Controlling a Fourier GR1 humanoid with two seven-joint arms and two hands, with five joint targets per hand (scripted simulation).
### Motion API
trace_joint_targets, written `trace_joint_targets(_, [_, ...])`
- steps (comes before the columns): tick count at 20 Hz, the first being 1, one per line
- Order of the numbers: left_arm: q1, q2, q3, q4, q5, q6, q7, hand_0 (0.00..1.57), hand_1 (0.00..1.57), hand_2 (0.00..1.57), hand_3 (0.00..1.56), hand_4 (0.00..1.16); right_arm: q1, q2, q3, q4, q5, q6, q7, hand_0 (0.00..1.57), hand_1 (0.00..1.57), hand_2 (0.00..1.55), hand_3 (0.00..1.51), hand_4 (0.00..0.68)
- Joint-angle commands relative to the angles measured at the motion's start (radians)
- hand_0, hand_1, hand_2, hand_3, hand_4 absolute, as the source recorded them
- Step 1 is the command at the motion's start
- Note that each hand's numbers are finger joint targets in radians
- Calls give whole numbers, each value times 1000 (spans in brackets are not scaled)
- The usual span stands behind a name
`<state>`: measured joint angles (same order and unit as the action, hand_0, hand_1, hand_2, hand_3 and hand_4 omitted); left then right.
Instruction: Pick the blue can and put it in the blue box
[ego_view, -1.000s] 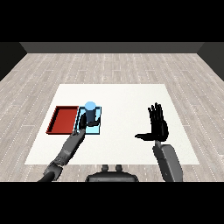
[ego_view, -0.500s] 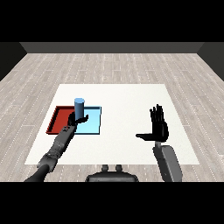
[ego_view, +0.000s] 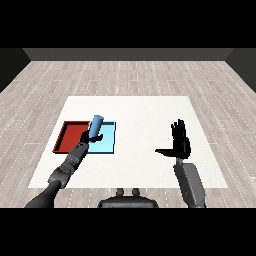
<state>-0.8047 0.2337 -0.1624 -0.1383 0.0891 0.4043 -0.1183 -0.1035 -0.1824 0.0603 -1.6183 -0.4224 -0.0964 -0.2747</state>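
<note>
Blue can (ego_view: 95, 125) now tilts, left robot hand (ego_view: 91, 138) still curled round it.

A white table (ego_view: 145, 107) stands on a pale wood-plank floor (ego_view: 130, 75) — dark wall (ego_view: 130, 54) behind.

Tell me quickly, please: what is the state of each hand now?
Left hand: closed around the blue can, over the light blue tray.
Right hand: open, fingers straight, holding nothing.
</note>
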Motion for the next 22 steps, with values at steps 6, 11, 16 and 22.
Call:
trace_joint_targets(6, [4, -59, 3, 117, -24, -71, 66, 1571, 1571, 1431, 0, 781, 65, 35, 13, 9, 3, 42, -61, 0, 0, 0, 0, 0])
trace_joint_targets(11, [13, -54, -20, 135, -58, -87, 85, 317, 317, 383, 467, 774, -30, 31, -14, 91, 8, 32, -46, 0, 0, 0, 0, 0])
trace_joint_targets(16, [-16, -38, -2, 108, -60, 51, 79, 0, 0, 0, 0, 0, -48, 7, -50, 21, -44, 41, 30, 0, 0, 0, 0, 0])
trace_joint_targets(22, [46, -71, 134, -84, 61, 308, -217, 0, 0, 0, 0, 0, -11, 56, -11, 5, -25, 39, -20, 0, 0, 0, 0, 0])
